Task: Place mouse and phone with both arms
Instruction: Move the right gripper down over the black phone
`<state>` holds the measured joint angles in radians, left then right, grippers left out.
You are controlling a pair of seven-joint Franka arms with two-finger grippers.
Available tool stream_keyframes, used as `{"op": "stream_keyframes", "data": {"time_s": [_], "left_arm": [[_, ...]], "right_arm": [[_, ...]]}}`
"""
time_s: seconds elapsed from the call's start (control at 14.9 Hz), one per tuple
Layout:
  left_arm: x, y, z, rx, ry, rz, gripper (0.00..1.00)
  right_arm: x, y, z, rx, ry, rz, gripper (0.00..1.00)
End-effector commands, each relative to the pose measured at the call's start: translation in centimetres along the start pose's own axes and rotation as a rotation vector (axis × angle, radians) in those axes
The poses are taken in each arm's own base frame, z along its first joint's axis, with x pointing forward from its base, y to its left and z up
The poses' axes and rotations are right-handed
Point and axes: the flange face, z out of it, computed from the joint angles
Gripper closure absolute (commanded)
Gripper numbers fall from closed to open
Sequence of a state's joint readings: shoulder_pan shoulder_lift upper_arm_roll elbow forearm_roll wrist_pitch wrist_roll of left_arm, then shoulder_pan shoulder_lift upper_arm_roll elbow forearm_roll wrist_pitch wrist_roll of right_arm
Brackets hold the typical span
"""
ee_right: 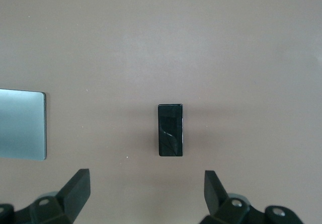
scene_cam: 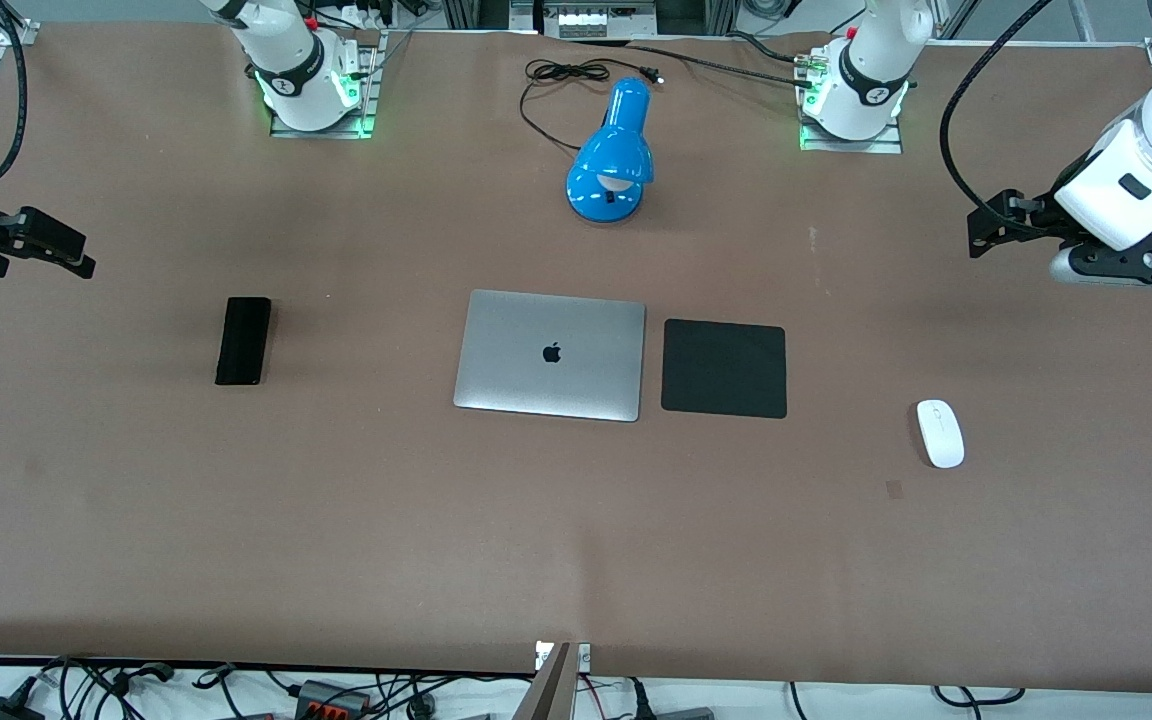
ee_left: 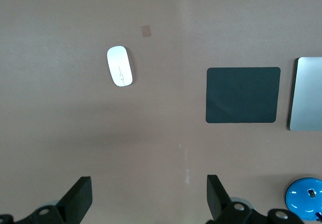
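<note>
The white mouse (scene_cam: 940,433) lies on the brown table toward the left arm's end, nearer the front camera than the black mat. It also shows in the left wrist view (ee_left: 119,66). The black phone (scene_cam: 243,340) lies toward the right arm's end, beside the laptop with a gap; it shows in the right wrist view (ee_right: 170,130). My left gripper (scene_cam: 1001,225) is up in the air over the table's end, open and empty (ee_left: 149,199). My right gripper (scene_cam: 66,250) is up over the other end, open and empty (ee_right: 147,194).
A closed silver laptop (scene_cam: 550,354) lies mid-table with a square black mat (scene_cam: 724,368) beside it toward the left arm's end. A blue desk lamp (scene_cam: 613,160) with a black cord stands between the two arm bases, farther from the camera than the laptop.
</note>
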<state>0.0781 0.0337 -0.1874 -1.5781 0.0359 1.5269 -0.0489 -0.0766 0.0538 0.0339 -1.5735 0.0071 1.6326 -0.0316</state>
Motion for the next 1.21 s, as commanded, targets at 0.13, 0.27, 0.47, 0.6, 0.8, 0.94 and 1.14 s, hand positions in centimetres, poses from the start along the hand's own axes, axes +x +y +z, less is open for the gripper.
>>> {"op": "stream_keyframes", "data": {"time_s": [0.13, 0.27, 0.47, 0.6, 0.8, 0.94, 1.14], "left_arm": [[-0.1, 0.0, -0.8, -0.016, 0.0, 0.016, 0.0], [-0.1, -0.1, -0.8, -0.016, 0.0, 0.015, 0.0], [-0.1, 0.0, -0.8, -0.014, 0.0, 0.016, 0.0], [-0.1, 0.0, -0.8, -0.014, 0.0, 0.015, 0.0], [0.0, -0.1, -0.7, -0.014, -0.002, 0.015, 0.0], [0.0, -0.1, -0.7, -0.014, -0.002, 0.013, 0.0], [0.1, -0.6, -0.4, -0.016, -0.008, 0.001, 0.0]], "right_arm": [[-0.5, 0.0, -1.0, 0.0, 0.012, -0.008, 0.0], [-0.4, 0.1, -0.6, 0.0, 0.005, -0.007, 0.0], [0.1, 0.0, 0.2, 0.002, -0.004, -0.002, 0.0], [0.4, 0.0, 1.2, 0.004, -0.023, -0.005, 0.0], [1.8, -0.2, 5.4, 0.007, -0.103, -0.013, 0.0], [3.0, 0.3, 9.1, 0.008, -0.16, 0.005, 0.0], [4.2, 1.1, 13.5, -0.018, -0.204, 0.011, 0.0]]}}
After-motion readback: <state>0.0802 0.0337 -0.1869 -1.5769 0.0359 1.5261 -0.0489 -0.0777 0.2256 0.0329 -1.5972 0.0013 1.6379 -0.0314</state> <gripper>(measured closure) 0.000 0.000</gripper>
